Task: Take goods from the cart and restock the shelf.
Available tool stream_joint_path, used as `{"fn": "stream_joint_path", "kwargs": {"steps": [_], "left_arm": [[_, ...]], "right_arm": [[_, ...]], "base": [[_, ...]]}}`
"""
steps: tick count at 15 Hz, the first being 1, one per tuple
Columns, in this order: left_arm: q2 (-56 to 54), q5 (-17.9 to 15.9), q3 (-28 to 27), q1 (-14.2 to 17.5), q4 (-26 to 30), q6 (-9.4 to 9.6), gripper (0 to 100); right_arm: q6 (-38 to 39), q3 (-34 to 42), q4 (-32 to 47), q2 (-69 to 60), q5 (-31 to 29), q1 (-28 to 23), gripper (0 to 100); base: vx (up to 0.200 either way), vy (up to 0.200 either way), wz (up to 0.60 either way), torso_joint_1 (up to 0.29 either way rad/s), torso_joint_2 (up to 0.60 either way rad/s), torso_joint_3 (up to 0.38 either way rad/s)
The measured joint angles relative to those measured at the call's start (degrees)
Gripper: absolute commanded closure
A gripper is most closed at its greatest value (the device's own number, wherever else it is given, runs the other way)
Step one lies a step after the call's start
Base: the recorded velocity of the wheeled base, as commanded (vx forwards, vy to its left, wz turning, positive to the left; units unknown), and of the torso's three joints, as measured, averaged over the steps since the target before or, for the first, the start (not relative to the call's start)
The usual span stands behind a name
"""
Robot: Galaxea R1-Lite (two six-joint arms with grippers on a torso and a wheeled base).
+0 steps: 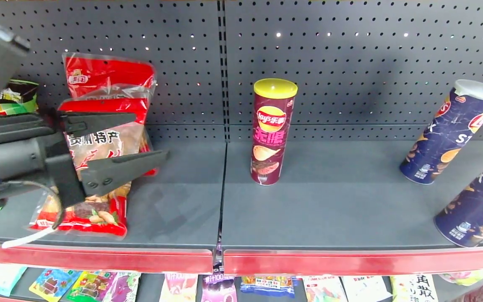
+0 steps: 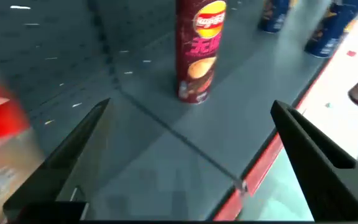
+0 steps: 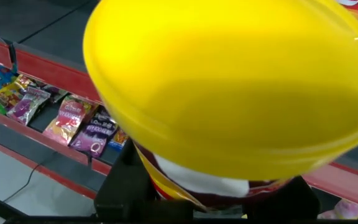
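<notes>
While the left gripper [image 1: 150,135] hangs over the left part of the shelf [image 1: 329,209], its fingers are spread wide with nothing between them. A red snack bag [image 1: 107,75], printed with peanuts and dark characters, is propped behind it against the pegboard [image 1: 350,63]. A maroon can [image 1: 273,134] with a yellow lid is stood upright mid-shelf; a red-and-yellow roundel, pink characters and chip pictures are marked on its label. Two tilted cans are noted at the right end: a dark blue can [image 1: 451,134] and a second blue can [image 1: 476,209]. The right gripper [image 3: 207,199] is clamped on a held can [image 3: 229,87], yellow-lidded, above the lower shelf [image 3: 17,118] of packets.
</notes>
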Motion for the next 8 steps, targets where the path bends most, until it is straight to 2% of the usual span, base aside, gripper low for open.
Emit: {"fn": "stream_joint_path", "kwargs": {"steps": [5,8], "left_arm": [[13.1,-6.7,-9.3,-0.4,-0.8,0.32,0],[18.1,-10.0,-12.7,-0.7,-0.8,3.22,0]], "right_arm": [[0.1,0.1,0.1,-0.1,0.0,0.0,100],[0.1,0.2,0.1,-0.3,-0.8,0.0,100]], "base": [[0.000,0.000,0.00,0.000,0.00,0.000],[0.000,0.000,0.00,0.000,0.00,0.000]]}}
